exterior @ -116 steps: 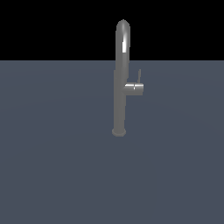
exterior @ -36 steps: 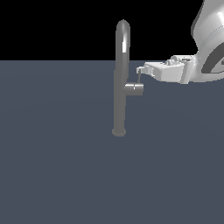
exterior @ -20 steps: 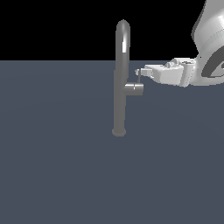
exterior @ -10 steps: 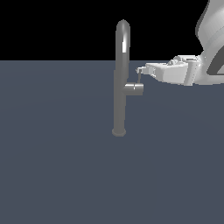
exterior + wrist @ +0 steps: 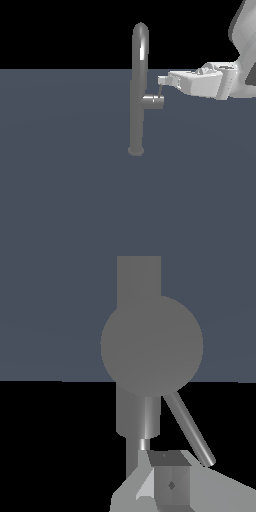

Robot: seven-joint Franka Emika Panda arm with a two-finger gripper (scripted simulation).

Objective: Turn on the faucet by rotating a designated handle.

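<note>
The tall, thin, shiny grey metal faucet (image 5: 137, 90) has a round bent top and a small wide foot. It stands on the flat dark blue-grey floor (image 5: 65, 190). A short fat stub sticks out of its side. From the stub's end a thin grey stick, the handle (image 5: 160, 90), leans up. The smooth white robot gripper (image 5: 163, 80) has its tip right at the handle's top. I cannot tell if its fingers are open or closed.

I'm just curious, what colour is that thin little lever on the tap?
Grey and metallic, like the faucet; the thin short lever rod shows best in the wrist view.
</note>
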